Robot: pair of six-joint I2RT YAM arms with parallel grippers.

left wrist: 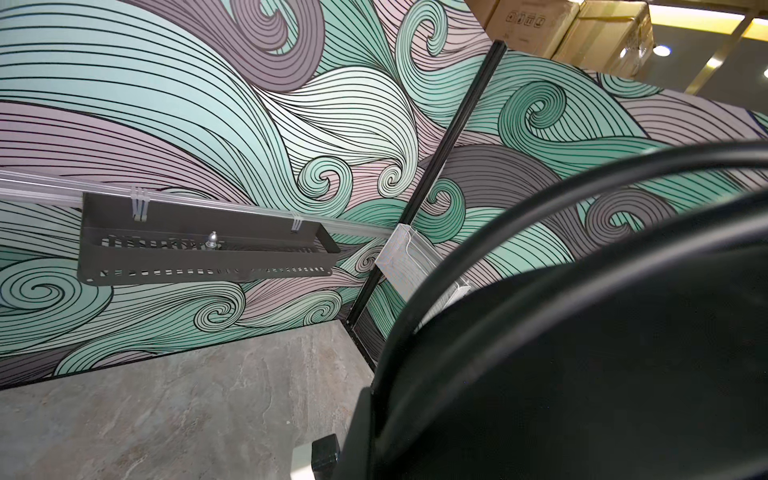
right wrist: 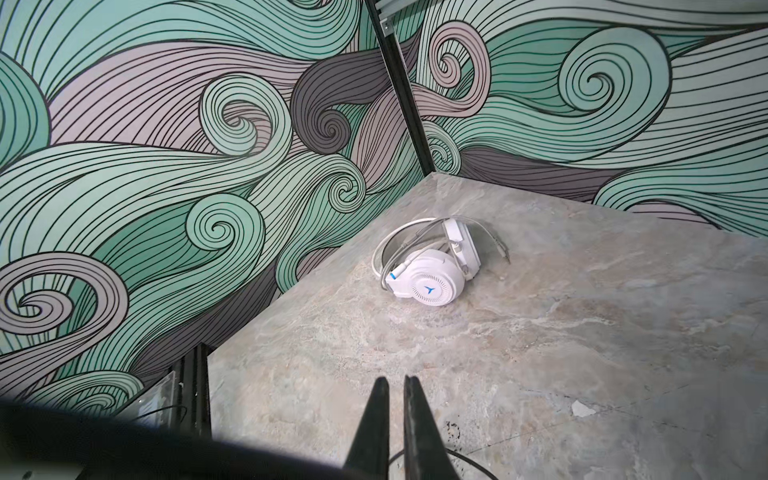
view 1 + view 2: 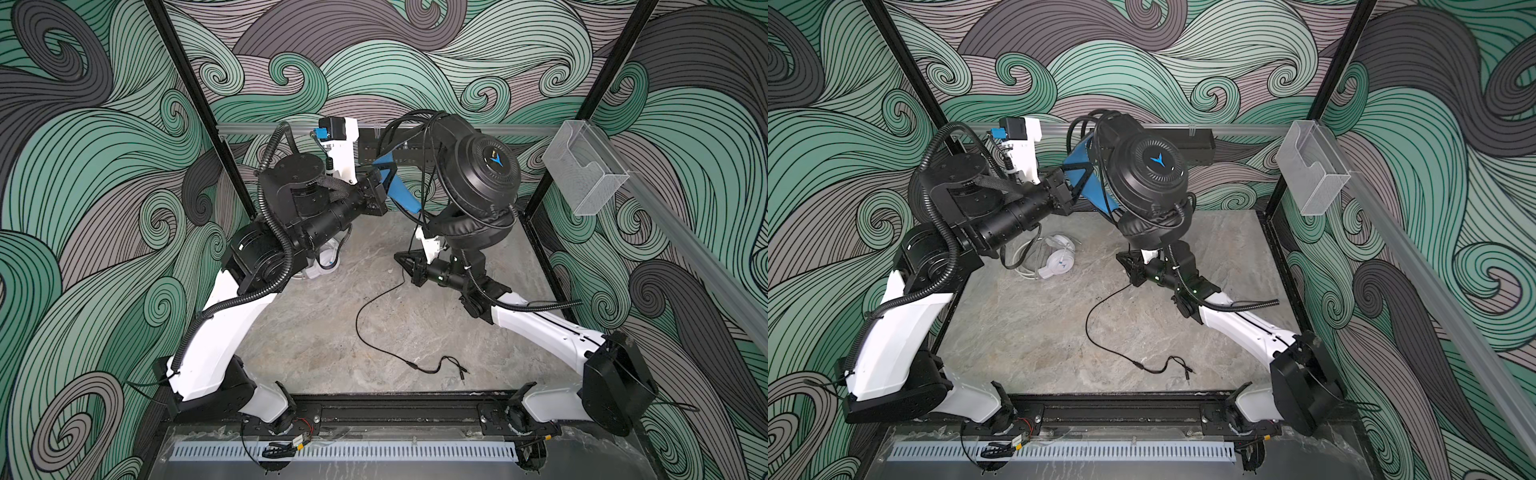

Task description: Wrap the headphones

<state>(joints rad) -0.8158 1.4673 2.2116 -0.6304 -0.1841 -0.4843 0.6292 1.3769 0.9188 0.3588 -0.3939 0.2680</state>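
Observation:
The black headphones (image 3: 478, 166) (image 3: 1146, 166) hang high over the back of the table, and my left gripper (image 3: 401, 187) with black fingers is shut on their headband side. They fill the near side of the left wrist view (image 1: 582, 353). Their black cable (image 3: 361, 307) drops through my right gripper (image 3: 400, 258) (image 2: 395, 378), whose black jaws are shut on it just below the cups. From there it trails onto the table to its plugs (image 3: 453, 368). The white headphones (image 3: 1057, 257) (image 2: 428, 278) lie on the table at the back left, partly under my left arm.
A clear plastic box (image 3: 586, 174) hangs on the right wall rail. A black slotted shelf (image 1: 203, 249) is fixed to the back wall rail. The marble tabletop (image 3: 316, 340) is walled on three sides, with both arm bases at the front edge.

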